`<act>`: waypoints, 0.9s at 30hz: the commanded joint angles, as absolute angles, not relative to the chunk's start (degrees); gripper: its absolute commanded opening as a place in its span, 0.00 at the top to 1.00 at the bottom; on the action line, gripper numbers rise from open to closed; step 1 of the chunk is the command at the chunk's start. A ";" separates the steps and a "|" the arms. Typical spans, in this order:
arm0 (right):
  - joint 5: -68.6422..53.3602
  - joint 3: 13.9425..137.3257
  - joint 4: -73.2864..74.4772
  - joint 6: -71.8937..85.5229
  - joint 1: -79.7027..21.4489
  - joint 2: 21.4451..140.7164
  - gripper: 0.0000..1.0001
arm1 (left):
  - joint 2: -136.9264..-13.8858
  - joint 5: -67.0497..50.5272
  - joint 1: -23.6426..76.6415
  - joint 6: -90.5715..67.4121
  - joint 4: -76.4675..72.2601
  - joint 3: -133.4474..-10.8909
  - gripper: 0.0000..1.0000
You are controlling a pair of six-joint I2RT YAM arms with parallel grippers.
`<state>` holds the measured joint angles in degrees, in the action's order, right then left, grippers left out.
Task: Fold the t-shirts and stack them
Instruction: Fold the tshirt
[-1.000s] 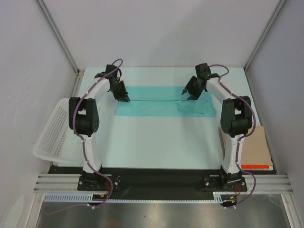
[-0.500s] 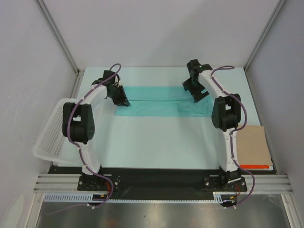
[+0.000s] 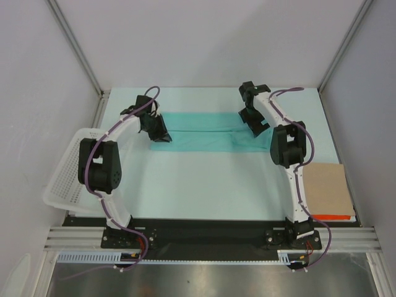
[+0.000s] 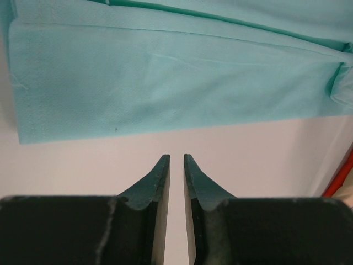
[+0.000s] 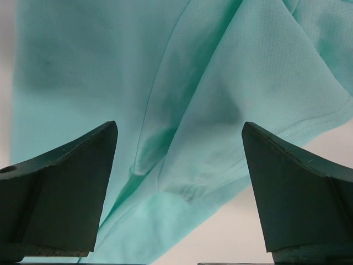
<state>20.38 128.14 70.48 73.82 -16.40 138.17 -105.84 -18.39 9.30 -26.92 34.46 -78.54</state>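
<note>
A teal t-shirt [image 3: 204, 131] lies on the table, folded into a long strip across the far half. My left gripper [image 3: 158, 131] hovers at the strip's left end. In the left wrist view its jaws [image 4: 176, 157] stand almost together with only a thin slit and nothing in it, and the t-shirt [image 4: 165, 72] lies flat just beyond the tips. My right gripper [image 3: 253, 122] is over the strip's right end. Its jaws [image 5: 179, 123] stand wide open above the rumpled sleeve and hem of the t-shirt [image 5: 182, 83], gripping nothing.
A white mesh basket [image 3: 65, 170] hangs off the table's left edge. A brown cardboard sheet [image 3: 327, 189] lies at the right, with an orange strip [image 3: 334, 217] at its near edge. Grey walls close in on both sides and the back.
The right gripper's jaws have opened and it has drawn slightly back over the shirt's right end. The left gripper has barely shifted.
</note>
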 commanded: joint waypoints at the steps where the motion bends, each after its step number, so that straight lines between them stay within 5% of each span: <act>1: 22.33 130.52 72.60 76.20 -16.44 141.58 0.00 | -103.27 -15.12 10.10 -25.49 36.12 -82.79 0.79; 14: 24.16 132.80 68.04 62.95 -11.78 148.79 0.00 | -106.69 -11.43 12.04 -24.09 40.16 -89.46 0.78; 27: 28.04 133.00 55.55 49.57 -11.33 148.89 0.00 | -119.69 -8.88 14.76 -22.15 50.44 -111.33 0.74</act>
<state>24.21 133.93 61.04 52.21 -11.79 146.04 -117.75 -9.93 13.93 -23.88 46.61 -105.19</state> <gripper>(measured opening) 0.994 0.256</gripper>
